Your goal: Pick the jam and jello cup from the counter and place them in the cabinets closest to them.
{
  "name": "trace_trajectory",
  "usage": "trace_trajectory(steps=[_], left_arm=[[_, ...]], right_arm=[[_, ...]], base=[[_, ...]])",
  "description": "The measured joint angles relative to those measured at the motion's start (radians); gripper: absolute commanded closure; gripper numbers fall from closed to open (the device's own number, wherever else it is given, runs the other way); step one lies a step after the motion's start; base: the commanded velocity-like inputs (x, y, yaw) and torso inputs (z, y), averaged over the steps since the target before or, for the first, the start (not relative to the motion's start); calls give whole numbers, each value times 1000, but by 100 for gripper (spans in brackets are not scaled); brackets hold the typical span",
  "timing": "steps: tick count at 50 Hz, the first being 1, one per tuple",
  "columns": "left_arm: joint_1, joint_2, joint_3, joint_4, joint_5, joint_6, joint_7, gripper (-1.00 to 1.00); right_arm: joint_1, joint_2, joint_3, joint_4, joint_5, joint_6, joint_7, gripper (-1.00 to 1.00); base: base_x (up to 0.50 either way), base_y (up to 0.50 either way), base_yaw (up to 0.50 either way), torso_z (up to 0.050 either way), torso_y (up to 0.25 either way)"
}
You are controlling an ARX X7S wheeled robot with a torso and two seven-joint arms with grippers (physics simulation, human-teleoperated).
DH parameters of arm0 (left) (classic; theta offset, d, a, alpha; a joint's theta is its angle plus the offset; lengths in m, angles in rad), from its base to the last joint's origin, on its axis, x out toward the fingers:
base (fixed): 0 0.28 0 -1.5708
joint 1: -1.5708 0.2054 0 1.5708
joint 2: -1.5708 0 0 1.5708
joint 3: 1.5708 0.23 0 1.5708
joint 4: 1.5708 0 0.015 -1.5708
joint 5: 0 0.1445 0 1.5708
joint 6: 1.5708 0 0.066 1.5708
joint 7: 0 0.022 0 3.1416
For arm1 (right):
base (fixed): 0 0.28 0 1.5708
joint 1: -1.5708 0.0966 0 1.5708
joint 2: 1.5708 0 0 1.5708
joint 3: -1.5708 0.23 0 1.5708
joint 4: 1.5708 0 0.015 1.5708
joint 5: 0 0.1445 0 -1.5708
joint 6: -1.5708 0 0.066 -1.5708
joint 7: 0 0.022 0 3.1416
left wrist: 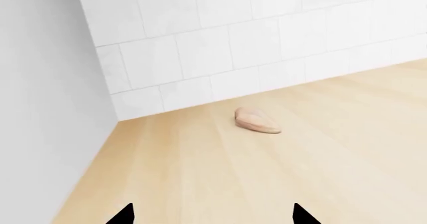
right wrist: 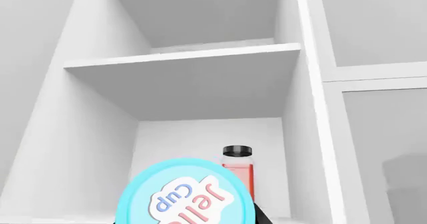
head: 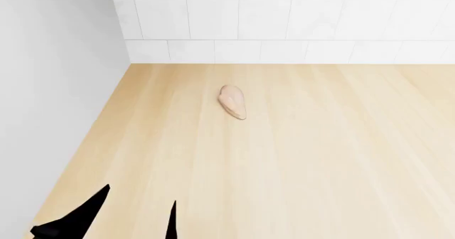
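Observation:
The jello cup (right wrist: 185, 194), light blue with a white label and pink-and-blue lettering, fills the lower part of the right wrist view. My right gripper (right wrist: 193, 220) is shut on it; only one black finger (right wrist: 262, 217) shows beside the cup. The cup is held up in front of an open white cabinet (right wrist: 183, 67), at its lower compartment. My left gripper (left wrist: 215, 215) (head: 140, 196) hangs open over the wooden counter (head: 320, 159), with nothing between its fingers. The jam is in the cabinet.
Inside the cabinet's lower compartment stands the red jam jar with a black cap (right wrist: 237, 169), behind the cup. A shelf (right wrist: 180, 59) divides the cabinet. A pale pink lump (head: 233, 101) (left wrist: 257, 121) lies on the counter ahead of the left gripper. A grey wall (head: 50, 90) bounds the counter's left.

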Motion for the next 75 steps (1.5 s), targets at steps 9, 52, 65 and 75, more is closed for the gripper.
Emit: trace_trajectory(steps=[9, 52, 65, 75], left_arm=[[7, 27, -38, 0, -39, -23, 0, -100], [-74, 21, -70, 0, -153, -30, 0, -100], [-68, 11, -61, 0, -131, -15, 0, -100], [-78, 11, -54, 0, -127, -8, 0, -100]], right_arm=[[2, -138, -17, 319, -130, 97, -170, 100], [-142, -387, 43, 1083, -188, 269, -650, -100], [-138, -388, 45, 1081, -184, 281, -631, -100], [-139, -375, 48, 1052, -168, 292, -587, -100]], base=[[0, 0, 0, 0, 0], [1, 0, -1, 0, 0], [0, 0, 0, 0, 0], [0, 0, 0, 0, 0]])
